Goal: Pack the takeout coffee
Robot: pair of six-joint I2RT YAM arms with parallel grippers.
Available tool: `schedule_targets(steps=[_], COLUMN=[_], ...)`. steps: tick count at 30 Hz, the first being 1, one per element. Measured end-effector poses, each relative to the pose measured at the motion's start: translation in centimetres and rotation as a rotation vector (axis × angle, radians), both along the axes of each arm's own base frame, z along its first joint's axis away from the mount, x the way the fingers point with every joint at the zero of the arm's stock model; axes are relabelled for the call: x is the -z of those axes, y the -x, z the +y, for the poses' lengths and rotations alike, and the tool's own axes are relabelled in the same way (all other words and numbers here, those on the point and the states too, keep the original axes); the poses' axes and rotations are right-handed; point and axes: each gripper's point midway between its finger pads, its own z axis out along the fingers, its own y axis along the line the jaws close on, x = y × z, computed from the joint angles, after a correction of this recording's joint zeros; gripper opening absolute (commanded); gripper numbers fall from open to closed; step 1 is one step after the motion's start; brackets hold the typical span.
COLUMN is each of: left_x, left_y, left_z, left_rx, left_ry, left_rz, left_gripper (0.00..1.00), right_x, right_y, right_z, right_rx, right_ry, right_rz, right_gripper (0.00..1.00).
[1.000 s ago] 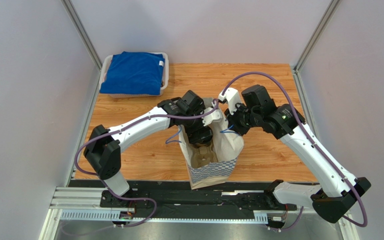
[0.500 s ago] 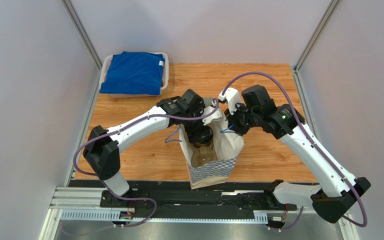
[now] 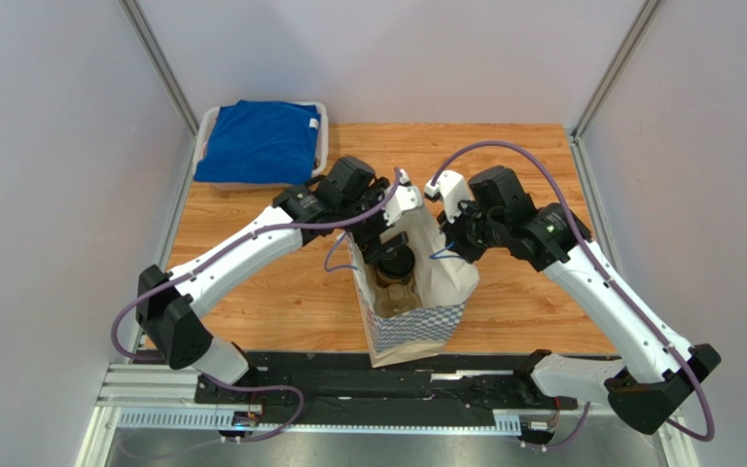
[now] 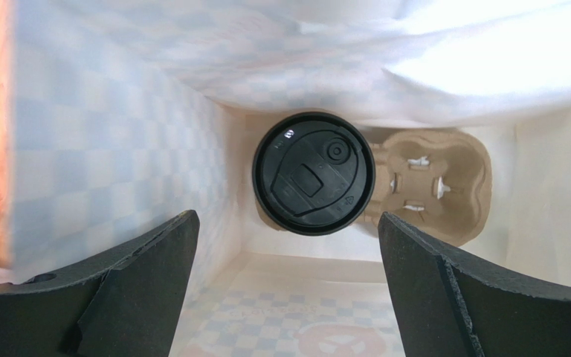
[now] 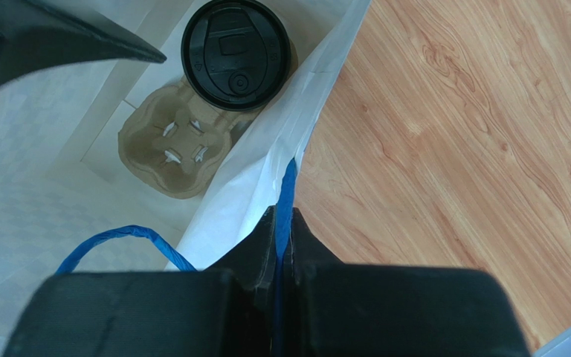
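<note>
Right tool [image 5: 282, 223] tight on blue handle [image 5: 287, 182], clear only wrist-side

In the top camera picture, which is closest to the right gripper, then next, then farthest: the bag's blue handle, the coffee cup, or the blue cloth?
1. Blue handle: pinched in the right gripper.
2. Coffee cup: inside the bag, beside it.
3. Blue cloth: far back-left corner.

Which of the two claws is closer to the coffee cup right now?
Left. The left gripper hangs open directly above the cup inside the bag; the right gripper sits off to the side, shut on the bag's blue handle.
</note>
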Motion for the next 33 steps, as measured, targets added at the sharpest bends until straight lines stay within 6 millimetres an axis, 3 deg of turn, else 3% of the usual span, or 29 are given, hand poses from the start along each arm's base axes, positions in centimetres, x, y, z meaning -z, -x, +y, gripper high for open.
schedule_targets(steps=[4,9,13,18,28,33], left_x=[-2.3,-8.0,-12.9,-17.4,-18.9,-19.2], left_y=[-1.2,-3.3,-3.6,-4.4,-6.4,-9.0], left_z=[0.2,0.2,0.2,0.5,2.0,3.8], left_rx=[-0.059,-0.13,-0.152,-0.182,-0.273,-0.372], left_ry=[0.076,0.25,0.385,0.51,0.585,0.599], left_rz=[0.016,-0.004,-0.027,-0.038,-0.027,-0.034], left_gripper=[0.99,0.99,0.99,0.99,0.99,0.98], right_x=[0.1,0.0,0.1,0.1,-0.2,-0.3], right_y=[-0.2,-0.5,-0.7,-1.0,-2.3,-2.9], right_z=[-0.1,-0.2,-0.4,-0.8,-2.6,-3.6], right_rx=[0.006,0.017,0.031,0.06,0.171,0.227], right_ry=[0.004,0.008,0.018,0.029,0.05,0.067], right_rz=[-0.007,-0.019,-0.026,-0.033,-0.055,-0.067], right_gripper=[0.0,0.0,0.0,0.0,0.0,0.0])
